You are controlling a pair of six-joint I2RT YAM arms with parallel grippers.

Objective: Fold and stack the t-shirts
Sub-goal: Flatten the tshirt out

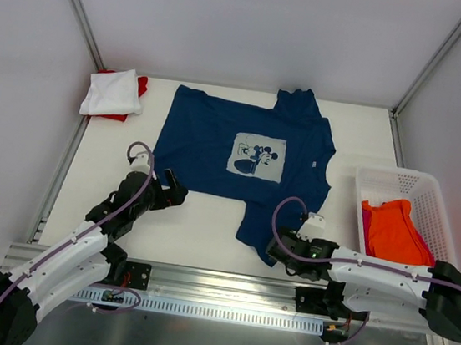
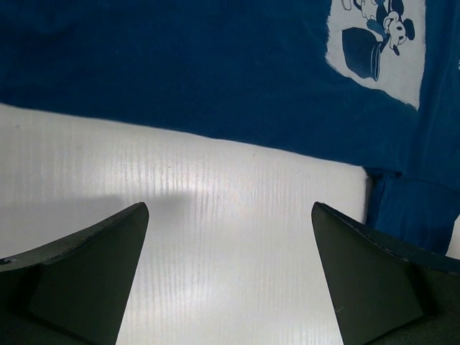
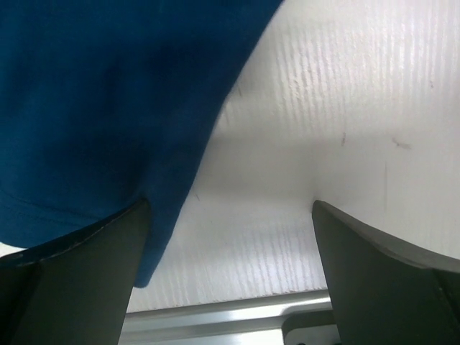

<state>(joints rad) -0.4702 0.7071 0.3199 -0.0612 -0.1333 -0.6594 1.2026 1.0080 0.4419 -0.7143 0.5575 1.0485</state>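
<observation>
A navy blue t-shirt with a pale square cartoon print lies spread flat, chest up, in the middle of the table. My left gripper is open just in front of its near left hem. In the left wrist view only bare table shows between the left gripper's fingers, and the navy t-shirt lies beyond them. My right gripper is open at the shirt's near right corner. In the right wrist view the corner of the navy t-shirt rests against the left finger of the right gripper.
A folded white t-shirt lies on a red one at the back left corner. A white lattice basket at the right holds an orange t-shirt. The table's metal front rail runs just below the right gripper.
</observation>
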